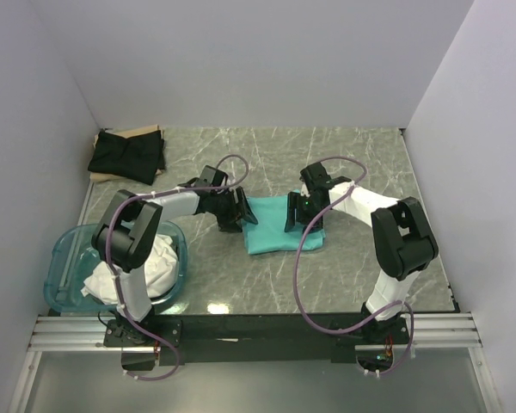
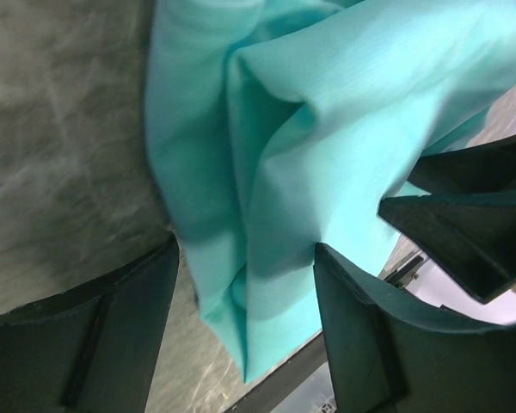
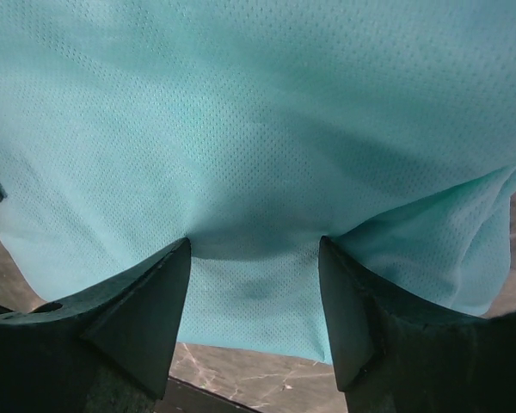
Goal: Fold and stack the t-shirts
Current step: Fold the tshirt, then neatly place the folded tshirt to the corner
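At centre of desk, mint-teal t-shirt lies partly folded: fine-mesh cloth w/ soft creases, left edge doubled & bunched. Left tool & right tool sit at its opp. sides. Both have fingers spread wide, cloth between them, no pinch seen.

1. Robotics lab test booth: plain pale walls box in a grey marbled table
2. Left arm and right arm, trailing purple cables, stand bolted to a metal rail at the near edge
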`<state>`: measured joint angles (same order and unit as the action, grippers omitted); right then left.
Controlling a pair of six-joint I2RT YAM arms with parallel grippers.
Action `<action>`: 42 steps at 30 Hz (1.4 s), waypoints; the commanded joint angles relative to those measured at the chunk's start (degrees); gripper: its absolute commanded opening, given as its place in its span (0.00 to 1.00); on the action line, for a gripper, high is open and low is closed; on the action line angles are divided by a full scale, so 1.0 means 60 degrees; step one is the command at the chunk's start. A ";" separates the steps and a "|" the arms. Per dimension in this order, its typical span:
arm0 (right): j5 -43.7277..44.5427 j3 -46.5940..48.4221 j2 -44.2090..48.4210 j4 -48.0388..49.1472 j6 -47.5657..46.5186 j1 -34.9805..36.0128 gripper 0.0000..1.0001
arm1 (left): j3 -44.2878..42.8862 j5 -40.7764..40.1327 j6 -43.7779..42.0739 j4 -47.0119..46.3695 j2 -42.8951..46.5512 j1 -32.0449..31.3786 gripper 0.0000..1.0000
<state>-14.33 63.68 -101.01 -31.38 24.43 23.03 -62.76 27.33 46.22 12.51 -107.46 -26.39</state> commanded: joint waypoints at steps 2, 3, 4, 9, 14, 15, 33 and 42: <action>-0.0117 -0.0110 0.0004 0.0292 0.0046 0.0147 0.68 | 0.0075 -0.0673 -0.0027 -0.0313 -0.0546 -0.0230 0.70; -0.0132 -0.0125 0.0019 0.0278 0.0045 0.0161 0.68 | 0.0118 -0.0717 -0.0012 -0.0328 -0.0562 -0.0259 0.69; -0.0146 -0.0125 0.0048 0.0278 0.0045 0.0161 0.68 | 0.0148 -0.0746 0.0002 -0.0357 -0.0576 -0.0259 0.67; -0.0278 -0.0227 0.0077 0.0410 0.0089 0.0191 0.68 | 0.0221 -0.0966 -0.0041 -0.0416 -0.0825 -0.0289 0.50; -0.0293 -0.0184 0.0136 0.0352 0.0046 0.0234 0.68 | -0.0362 -0.1580 -0.0261 0.0386 -0.1162 -0.0318 0.01; -0.0278 -0.0155 0.0165 0.0308 0.0031 0.0235 0.68 | -0.0524 -0.1756 -0.0334 0.0680 -0.1206 -0.0318 0.00; 0.0821 0.0519 0.2039 -0.1186 -0.0233 0.0235 0.72 | -0.5283 -0.7905 -0.2502 0.6043 -0.1601 -0.0216 0.00; 0.0850 0.1105 0.2582 -0.1802 -0.0453 0.0191 0.72 | -0.7833 -0.9872 -0.3073 0.7771 -0.2114 0.0340 0.00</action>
<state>-10.07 67.20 -88.12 -40.01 22.87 24.03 -104.16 -24.38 30.37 53.87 -119.77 -26.02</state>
